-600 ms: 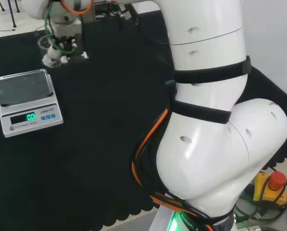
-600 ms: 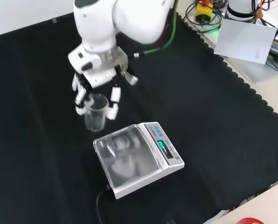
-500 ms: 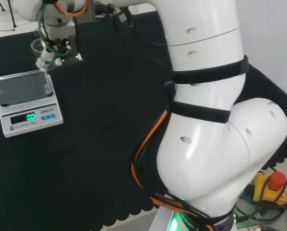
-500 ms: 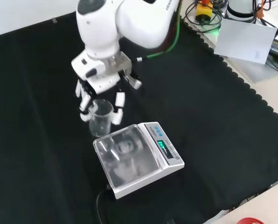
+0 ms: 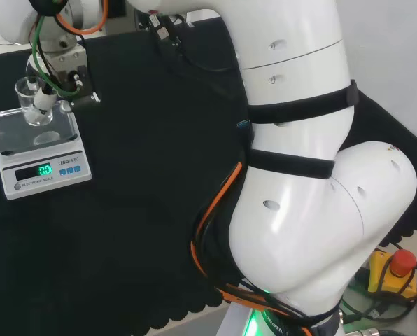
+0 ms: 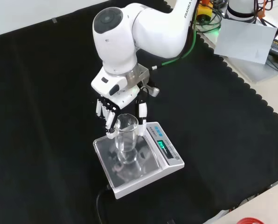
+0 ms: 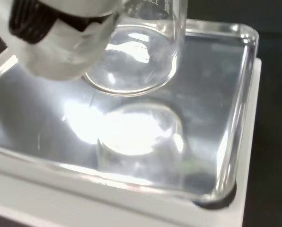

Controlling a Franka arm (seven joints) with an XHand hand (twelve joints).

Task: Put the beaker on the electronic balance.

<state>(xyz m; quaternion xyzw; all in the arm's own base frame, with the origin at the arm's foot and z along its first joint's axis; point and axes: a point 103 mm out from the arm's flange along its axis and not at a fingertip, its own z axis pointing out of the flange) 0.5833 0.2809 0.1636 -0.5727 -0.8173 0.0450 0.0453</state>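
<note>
A black cloth point(image 6: 45, 116) with a scalloped edge covered the bench, bare and open on every side of the electronic balance point(image 6: 138, 159). The balance sat on the cloth near its front edge in the front view, its shiny pan point(image 7: 198, 94) rimmed by a raised lip. The hand point(image 6: 112, 108) had its fingers curled round the clear beaker point(image 6: 126, 134), gripping it near the rim. The beaker stood upright, mouth up, long axis vertical, directly over the pan; the wrist view showed its base point(image 7: 131, 71) just above its own reflection.

Clear glossy beaker point(image 6: 126, 139), mirror-bright metal pan on the white plastic balance point(image 6: 169, 158), matt black cloth point(image 6: 45, 116).
</note>
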